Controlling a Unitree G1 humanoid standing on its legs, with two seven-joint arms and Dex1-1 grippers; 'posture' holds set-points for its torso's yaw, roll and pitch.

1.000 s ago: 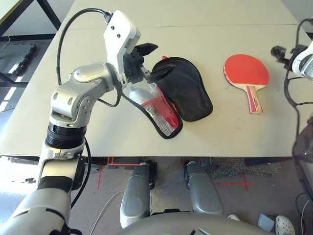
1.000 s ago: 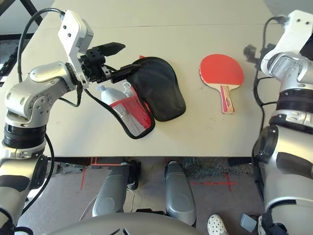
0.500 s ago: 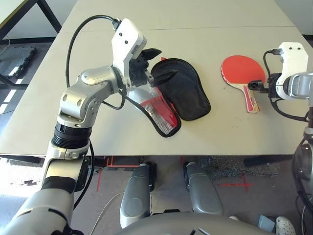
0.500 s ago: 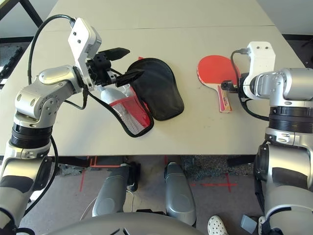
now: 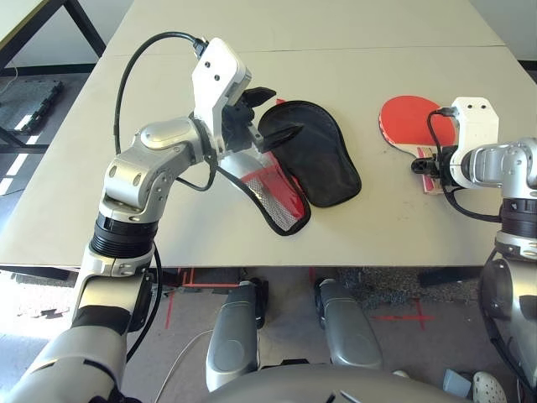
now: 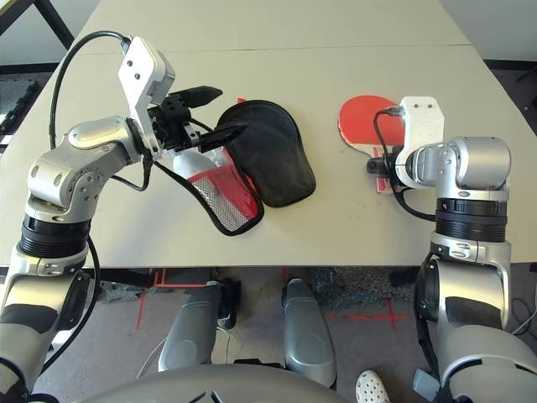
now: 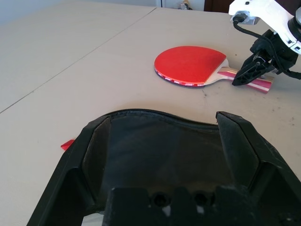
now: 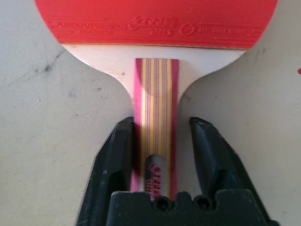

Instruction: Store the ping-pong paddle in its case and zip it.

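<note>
Right gripper (image 8: 160, 155) is down on the ping-pong paddle (image 5: 409, 122), jaws straddling the striped handle, one black finger (image 8: 115, 160) touching its edge and the other just beside the opposite edge, so whether they have clamped it I cannot tell. The paddle lies flat, red face up, toward the right edge of the tabletop (image 5: 352, 42). Over on the left, the left gripper (image 5: 270, 113) hangs above the tabletop with its jaws spread wide, nothing between them, right at the rim of the case (image 5: 312, 161). The case lies open near the middle of the tabletop, black flap spread out, red side with mesh pocket folded toward the near edge, well apart from the paddle.
</note>
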